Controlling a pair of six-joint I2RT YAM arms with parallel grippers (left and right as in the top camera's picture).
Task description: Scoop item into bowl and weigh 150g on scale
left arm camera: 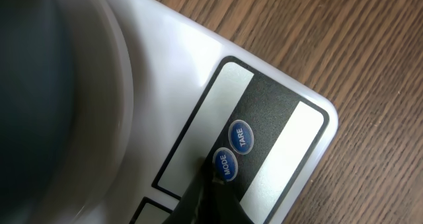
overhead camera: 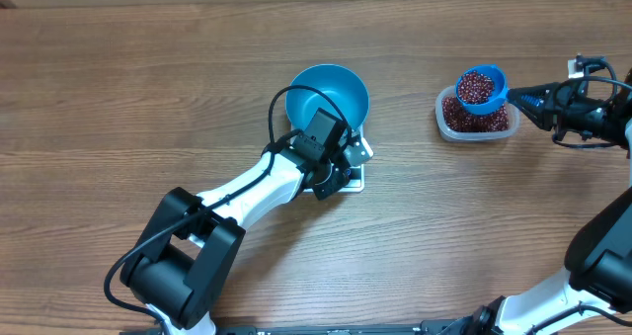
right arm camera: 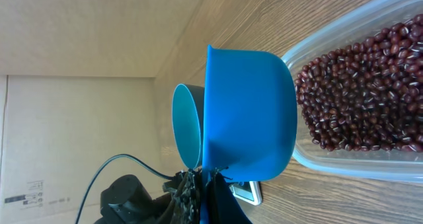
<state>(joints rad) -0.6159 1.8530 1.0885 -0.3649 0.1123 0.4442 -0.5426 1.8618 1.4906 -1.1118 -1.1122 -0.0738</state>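
Near the middle of the wooden counter (overhead camera: 118,78), the white scale (left arm camera: 172,59) carried the teal bowl (overhead camera: 331,90), which sat upright on its platform. The left fingers (left arm camera: 211,196) were shut together with nothing between them. Their dark tip rested on the scale's panel at the edge of the MODE button (left arm camera: 225,164), just beside the TARE button (left arm camera: 240,137). From the left wrist camera the bowl's wall was only a blur filling the left side.

Well apart to the right, a clear plastic tub (overhead camera: 509,127) held a bed of dark red-brown beans (right arm camera: 360,85). The right fingers (overhead camera: 523,98) were clamped on the handle of a small blue scoop (overhead camera: 481,88). It was heaped with more beans and sat tilted over the tub. The scoop's underside was clear of the beans below.
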